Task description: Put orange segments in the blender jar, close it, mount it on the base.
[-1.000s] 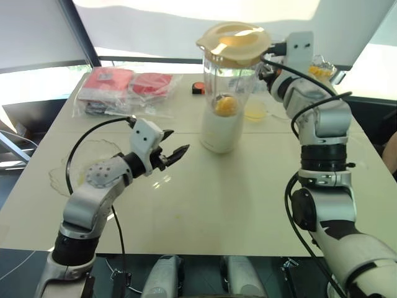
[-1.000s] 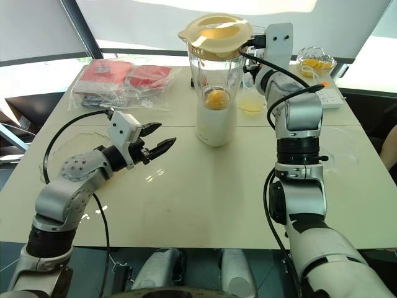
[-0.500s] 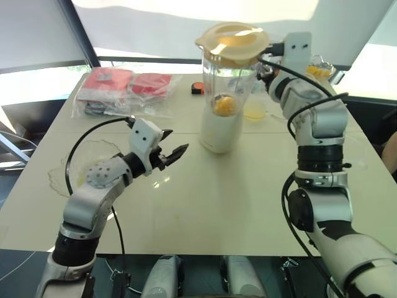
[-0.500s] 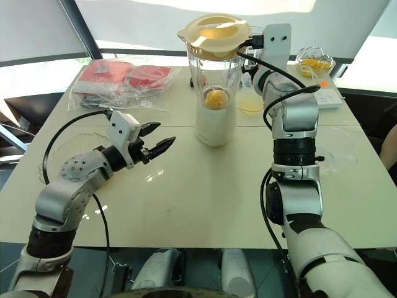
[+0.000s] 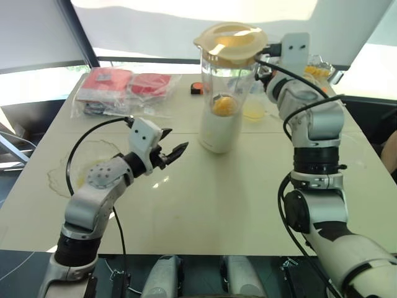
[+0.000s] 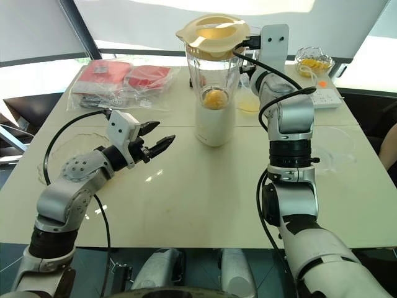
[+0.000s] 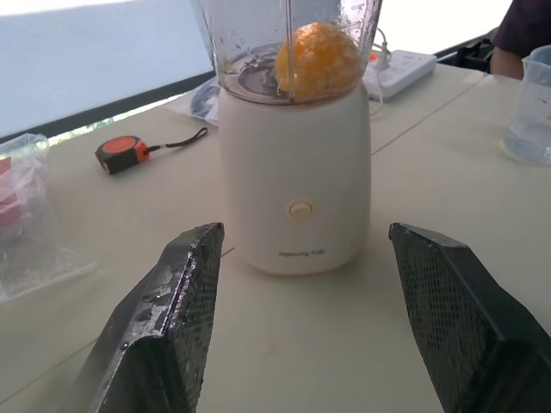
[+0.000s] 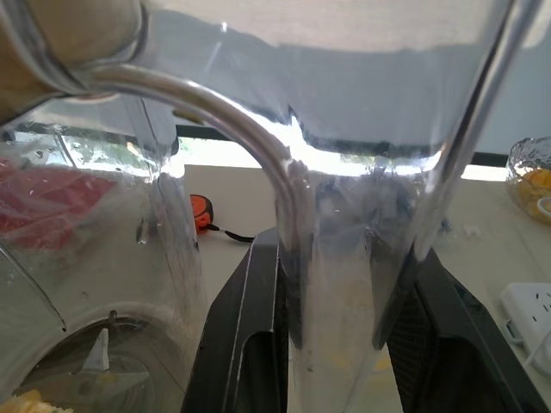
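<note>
Clear blender jar (image 6: 214, 68) handle sits gripped in right claw (image 8: 331, 318); left claw (image 6: 156, 139) gapes nearby.

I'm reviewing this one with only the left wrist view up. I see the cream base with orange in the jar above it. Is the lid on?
Observer: Yes, a pale yellow lid caps the blender jar.
Operator: Where is the right gripper?
Observer: The right gripper has its jaws closed on the jar's clear handle.
Operator: Is the jar seated on the base?
Observer: It appears so; the jar stands upright on the base.
Operator: Any fruit left outside?
Observer: Orange segments remain in a glass bowl at the table's far right.
</note>
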